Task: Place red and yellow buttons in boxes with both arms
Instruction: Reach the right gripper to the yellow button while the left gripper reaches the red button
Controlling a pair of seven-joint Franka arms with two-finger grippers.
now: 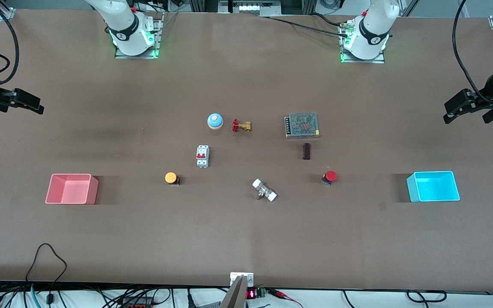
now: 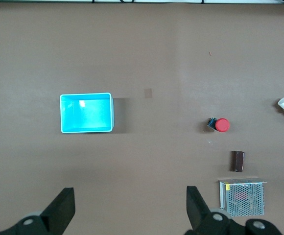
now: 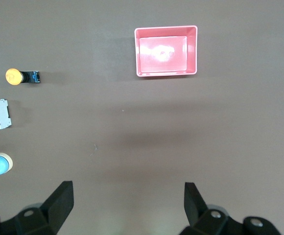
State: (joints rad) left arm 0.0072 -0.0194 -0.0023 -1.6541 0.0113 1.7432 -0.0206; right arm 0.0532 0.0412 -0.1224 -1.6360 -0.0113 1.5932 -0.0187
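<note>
Brown bench top lies bare under both raised arms, and nothing has been picked up yet. Fingers spread wide and empty, the left gripper (image 2: 127,208) hangs over the bench edge at the left arm's end with the cyan box (image 1: 433,186) near that edge, and the right gripper (image 3: 127,208), equally wide and empty, hangs over the edge at the right arm's end near the pink box (image 1: 72,189). Both boxes are empty; the red button (image 1: 329,176) and yellow button (image 1: 171,178) stand mid-bench, so both picks and placements remain.
</note>
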